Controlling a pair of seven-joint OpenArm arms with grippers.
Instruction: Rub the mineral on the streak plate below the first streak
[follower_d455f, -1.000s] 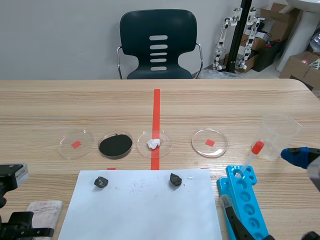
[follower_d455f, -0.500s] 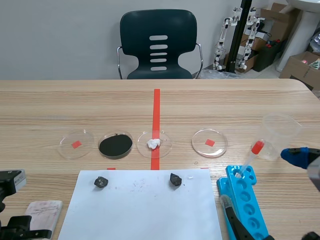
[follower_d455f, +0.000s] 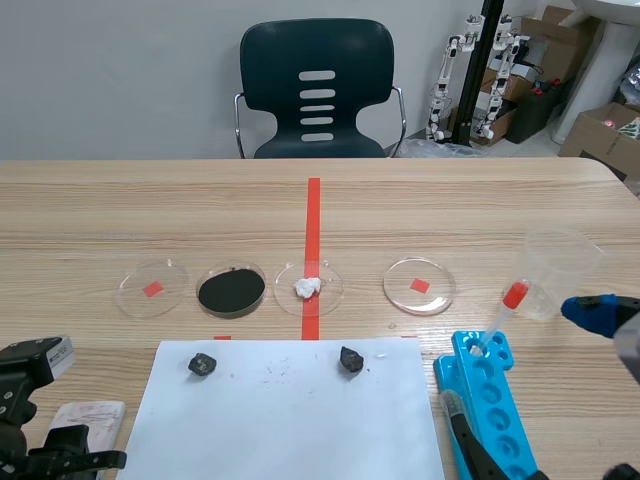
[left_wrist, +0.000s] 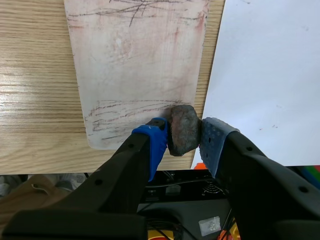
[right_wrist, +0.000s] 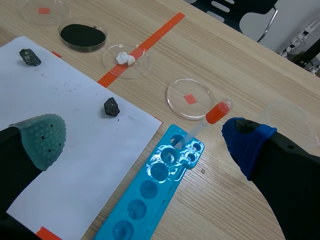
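— streak plate, scene view?
— Near part behind left arm; streaks too faint to read there.
— mineral?
— Flanks covered by left hand pads. Whether it touches the plate: cannot tell.
— blue well tray?
— Near end cut off at the edge, both views.

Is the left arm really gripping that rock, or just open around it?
Shut on it: the left jaws' blue pads press both sides of the mineral, held at the streak plate's corner.
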